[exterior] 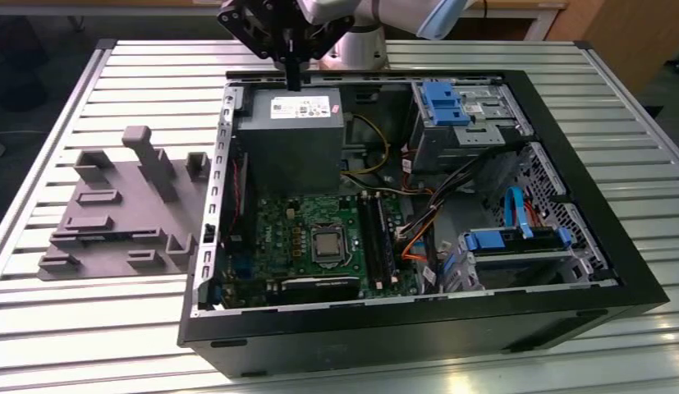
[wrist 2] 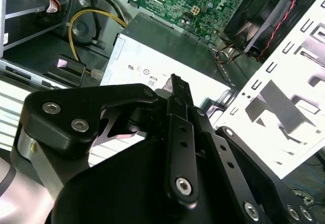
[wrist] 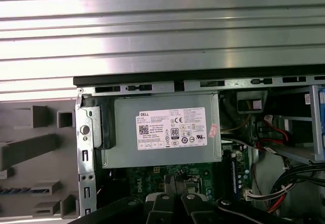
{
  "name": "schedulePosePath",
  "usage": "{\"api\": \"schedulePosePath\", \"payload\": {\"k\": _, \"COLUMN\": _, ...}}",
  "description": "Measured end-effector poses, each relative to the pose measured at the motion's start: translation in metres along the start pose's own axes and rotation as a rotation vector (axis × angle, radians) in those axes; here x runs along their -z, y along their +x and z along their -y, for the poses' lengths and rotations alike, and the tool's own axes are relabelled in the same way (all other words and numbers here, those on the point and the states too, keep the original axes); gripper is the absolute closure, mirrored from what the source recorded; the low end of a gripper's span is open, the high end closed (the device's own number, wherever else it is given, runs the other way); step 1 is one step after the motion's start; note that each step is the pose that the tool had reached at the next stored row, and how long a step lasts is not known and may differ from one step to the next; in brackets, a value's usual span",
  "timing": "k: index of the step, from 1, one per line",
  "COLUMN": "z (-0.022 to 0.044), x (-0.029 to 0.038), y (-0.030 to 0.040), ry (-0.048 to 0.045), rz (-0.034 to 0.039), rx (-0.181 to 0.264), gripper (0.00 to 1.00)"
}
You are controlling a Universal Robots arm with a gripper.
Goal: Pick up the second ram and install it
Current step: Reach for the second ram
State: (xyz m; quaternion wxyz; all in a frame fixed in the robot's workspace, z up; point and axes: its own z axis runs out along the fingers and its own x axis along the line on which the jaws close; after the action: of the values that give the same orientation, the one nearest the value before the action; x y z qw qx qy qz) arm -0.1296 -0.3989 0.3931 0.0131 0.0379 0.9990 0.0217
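Grey plastic holder block (exterior: 120,234) carries the second ram (wrist: 25,189) (a blue-green strip in one slot, as far as I can make out), well apart from my gripper (exterior: 293,85), which hangs pinched narrow and empty above the power supply (exterior: 290,135).

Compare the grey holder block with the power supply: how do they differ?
The holder block is matte plastic with upright posts, lying on the slatted table; the power supply is a plain metal box with a white label, mounted inside the case. Both are grey.
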Motion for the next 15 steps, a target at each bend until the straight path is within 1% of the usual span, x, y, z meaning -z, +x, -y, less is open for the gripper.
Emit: {"api": "schedulePosePath", "payload": {"k": 15, "z": 0.0003, "x": 0.0000, "y": 0.0044, "ry": 0.0000, "rz": 0.0000, "rx": 0.000, "gripper": 0.89}}
